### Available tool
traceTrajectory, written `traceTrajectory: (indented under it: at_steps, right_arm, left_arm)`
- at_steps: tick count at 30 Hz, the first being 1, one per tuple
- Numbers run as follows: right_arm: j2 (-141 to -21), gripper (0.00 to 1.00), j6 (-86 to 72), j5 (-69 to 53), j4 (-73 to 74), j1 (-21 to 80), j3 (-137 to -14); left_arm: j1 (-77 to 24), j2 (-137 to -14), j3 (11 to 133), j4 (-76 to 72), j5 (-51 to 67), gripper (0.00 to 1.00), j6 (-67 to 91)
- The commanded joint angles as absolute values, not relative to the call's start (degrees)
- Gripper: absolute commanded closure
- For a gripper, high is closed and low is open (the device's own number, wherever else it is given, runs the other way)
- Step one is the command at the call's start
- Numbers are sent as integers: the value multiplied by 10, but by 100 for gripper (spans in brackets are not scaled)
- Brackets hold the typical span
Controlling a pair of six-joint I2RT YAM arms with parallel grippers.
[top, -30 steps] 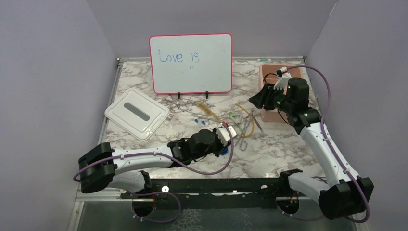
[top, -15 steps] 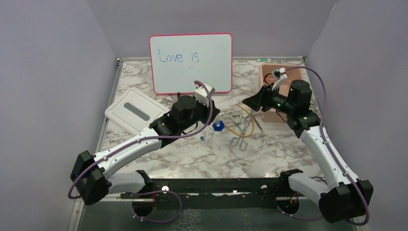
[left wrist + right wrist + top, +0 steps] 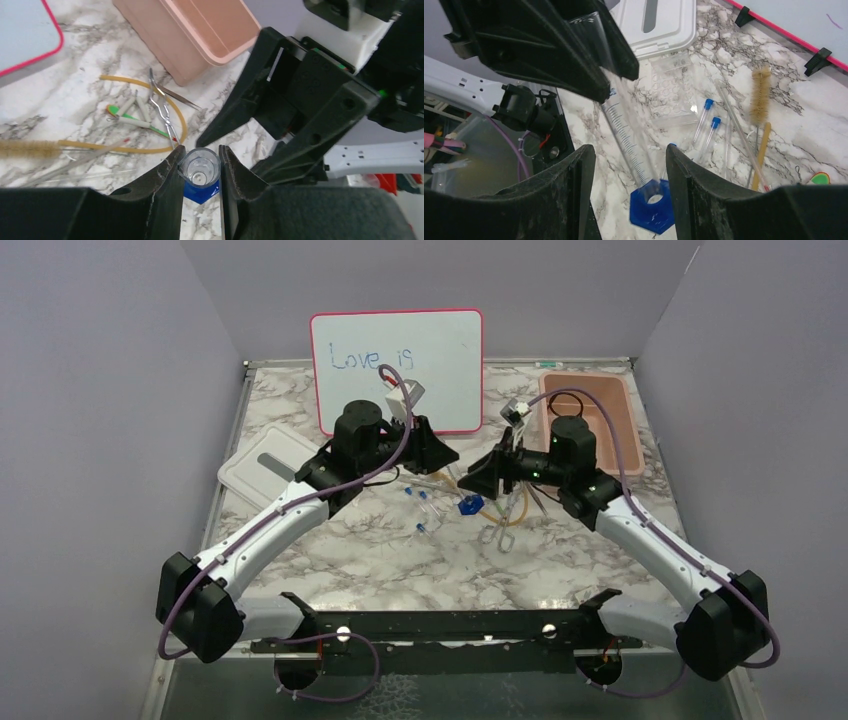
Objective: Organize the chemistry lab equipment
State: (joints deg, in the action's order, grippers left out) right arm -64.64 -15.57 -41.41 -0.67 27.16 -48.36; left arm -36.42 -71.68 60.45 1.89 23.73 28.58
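- left gripper (image 3: 200, 161) is clamped tight on the mouth end of the graduated cylinder (image 3: 625, 134), which hangs left of the pink bin (image 3: 610, 430) above the scattered kit
- cylinder is a clear, slick, round shaft with printed scale lines and a blue hexagonal base (image 3: 651, 212); it hangs tilted with the base lowest, and I cannot tell if the base touches the marble table (image 3: 560, 550)
- right gripper (image 3: 630, 152) has its jaws spread wide, one each side of the lower shaft just above the base, with no contact visible and nothing held
- my read: the high grip leaves the lower shaft free, so this looks like a handover to the arm nearer the bin
- the taking grip needs to close square on that smooth round shaft, or it could swivel or slip
- loose on the marble left of the bin: thin shiny metal scissors (image 3: 161, 102) just beside its wall, lying across a floppy amber rubber tube (image 3: 127, 80)
- farther left of the bin: blue-capped clear tubes (image 3: 703, 122) and a bristly tan brush (image 3: 760, 90), not yet sorted
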Motion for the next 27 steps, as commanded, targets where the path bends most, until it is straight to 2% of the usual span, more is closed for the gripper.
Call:
traceTrajectory:
  at_steps: [1,6,12,17,19,20,22,23,27]
  right_arm:
    - [-674,41,-123,-420,-50,278,-478]
    - [-697,43,-112,-454,-60,282,-481]
    - [-692,58,-119,-499,-90,284,-460]
    - [-691,62,-120,-532,-93,285,-458]
    - [-690,70,-120,-530,-93,285,-459]
    - [-690,76,-121,-524,-90,285,-461]
    - [-689,87,-126,-506,-83,285,-466]
    - [-688,89,-130,-490,-80,285,-469]
    - [-687,93,-137,-409,-56,285,-489]
  left_arm:
    - [-354,-720,595,-33,332,91,348]
    - [-347,-719,582,-63,353,91,371]
    - [-340,-716,567,-79,358,90,379]
    - [-331,-713,560,-86,358,89,388]
    - [-328,-712,558,-89,359,89,392]
    - [-327,-711,557,-90,359,86,394]
    - [-323,-707,553,-90,355,69,395]
    - [-321,-704,552,-90,354,62,393]
    - [-310,-683,554,-70,328,43,364]
